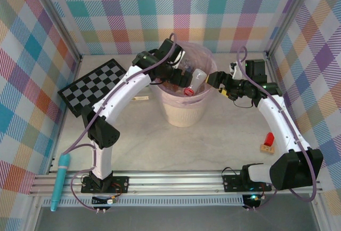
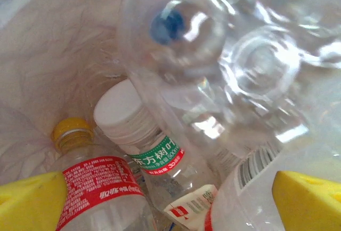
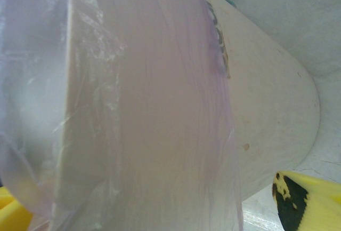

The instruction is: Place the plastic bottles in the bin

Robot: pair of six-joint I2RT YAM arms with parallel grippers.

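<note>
Plaid walls (image 1: 213, 7), cream bin (image 1: 184, 111) of clear bottles (image 2: 160, 156), left end effector (image 2: 170, 199) and right end effector (image 3: 154, 204) spread

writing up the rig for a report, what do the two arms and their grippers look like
The left arm and the right arm match: white curved link shells between chunky black joints, on black bases. A lilac cable runs along each arm. The finger pads are bright yellow foam, and the right wrist view shows one pad with a black patch at its tip.
</note>
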